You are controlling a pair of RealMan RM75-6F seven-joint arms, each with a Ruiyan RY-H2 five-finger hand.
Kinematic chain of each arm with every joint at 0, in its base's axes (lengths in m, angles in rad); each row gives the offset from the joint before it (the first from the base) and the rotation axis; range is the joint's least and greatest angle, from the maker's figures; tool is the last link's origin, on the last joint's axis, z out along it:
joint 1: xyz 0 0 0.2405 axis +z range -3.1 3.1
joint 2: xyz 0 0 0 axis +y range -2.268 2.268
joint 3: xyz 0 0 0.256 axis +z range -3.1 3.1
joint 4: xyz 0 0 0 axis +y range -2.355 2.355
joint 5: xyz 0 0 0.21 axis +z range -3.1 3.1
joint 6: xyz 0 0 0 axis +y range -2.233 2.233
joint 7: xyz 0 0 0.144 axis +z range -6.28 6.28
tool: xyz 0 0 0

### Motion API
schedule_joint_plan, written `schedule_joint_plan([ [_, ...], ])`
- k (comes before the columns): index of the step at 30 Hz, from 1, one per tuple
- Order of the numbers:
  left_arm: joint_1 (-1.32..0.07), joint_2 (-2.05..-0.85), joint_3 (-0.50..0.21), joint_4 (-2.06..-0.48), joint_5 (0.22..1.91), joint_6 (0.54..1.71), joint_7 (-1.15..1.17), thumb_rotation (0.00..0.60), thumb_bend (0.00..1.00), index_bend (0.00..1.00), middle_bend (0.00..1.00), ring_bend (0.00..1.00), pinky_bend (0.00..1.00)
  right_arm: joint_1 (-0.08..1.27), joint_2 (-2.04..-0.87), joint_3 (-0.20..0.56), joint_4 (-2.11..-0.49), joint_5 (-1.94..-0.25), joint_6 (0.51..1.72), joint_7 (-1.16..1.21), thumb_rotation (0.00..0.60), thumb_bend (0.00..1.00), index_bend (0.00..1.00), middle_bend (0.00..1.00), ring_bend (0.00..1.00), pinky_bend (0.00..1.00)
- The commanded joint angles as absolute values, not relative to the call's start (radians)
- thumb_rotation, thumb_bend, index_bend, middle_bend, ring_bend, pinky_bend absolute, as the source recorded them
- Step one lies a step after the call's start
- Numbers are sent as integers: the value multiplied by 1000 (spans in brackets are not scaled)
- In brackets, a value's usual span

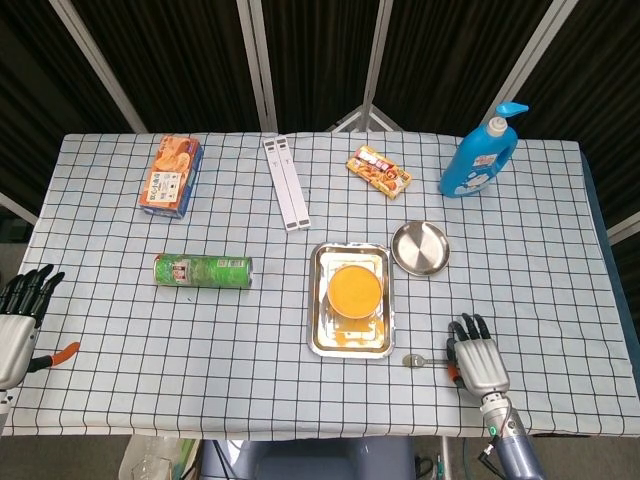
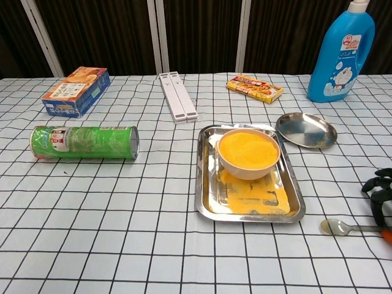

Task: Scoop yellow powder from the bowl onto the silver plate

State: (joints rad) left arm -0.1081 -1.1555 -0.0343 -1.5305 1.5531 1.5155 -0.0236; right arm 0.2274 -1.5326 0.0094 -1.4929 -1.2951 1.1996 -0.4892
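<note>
The bowl (image 1: 355, 289) of yellow powder (image 2: 247, 149) stands in the far half of a rectangular steel tray (image 1: 322, 330) at the middle of the table (image 1: 120, 400), and more loose powder lies spilled on the tray floor at 6 o'clock from the bowl. The silver plate (image 1: 420, 248) sits just off the tray's far right corner, at about 2 o'clock from the bowl, tilted slightly and holding nothing. A spoon (image 2: 338, 227) lies flat on the table at 4 o'clock from the tray, its bowl end toward the tray and its handle running to the right hand (image 1: 478, 358). That hand rests palm down with its fingers (image 1: 468, 330) stretched toward the far edge; it holds the handle's end. The left hand (image 1: 18, 318) is at the table's near left edge, at 8 o'clock, fingers extended and spread, holding nothing; the orange tip is its own thumb. Farther out, a green can (image 1: 203, 271) lies on its side at 9 o'clock from the tray, a biscuit box (image 1: 171, 176) at 10 o'clock, 2 white strips (image 1: 287, 182) at 11 o'clock, a snack packet (image 1: 379, 171) at 12 o'clock, and a blue bottle (image 1: 480, 155) stands at 2 o'clock.
</note>
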Motion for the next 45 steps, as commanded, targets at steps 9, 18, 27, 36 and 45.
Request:
schedule_joint_plan([
  [9,-109,-1155,-34,-1532,1553,1514,-23,600,0,0,0,0,0,228,-1523,12,-1506,-1301,1210,-478,600,506,605,241,0,0],
  [18,-109,-1156,-34,-1532,1552,1513,-20,600,0,0,0,0,0,237,-1488,44,-1547,-1313,1240,-459,600,551,639,421,154,0],
  [27,-110,-1157,-34,-1532,1553,1513,-16,600,0,0,0,0,0,259,-1453,80,-1583,-1301,1248,-487,600,563,640,583,313,0],
  [36,-110,-1157,-34,-1530,1556,1515,-17,600,0,0,0,0,0,283,-1438,103,-1590,-1278,1246,-546,600,578,649,635,344,0],
  [45,-111,-1157,-33,-1528,1557,1514,-20,600,0,0,0,0,0,311,-1417,132,-1626,-1259,1250,-602,600,585,649,635,344,0],
])
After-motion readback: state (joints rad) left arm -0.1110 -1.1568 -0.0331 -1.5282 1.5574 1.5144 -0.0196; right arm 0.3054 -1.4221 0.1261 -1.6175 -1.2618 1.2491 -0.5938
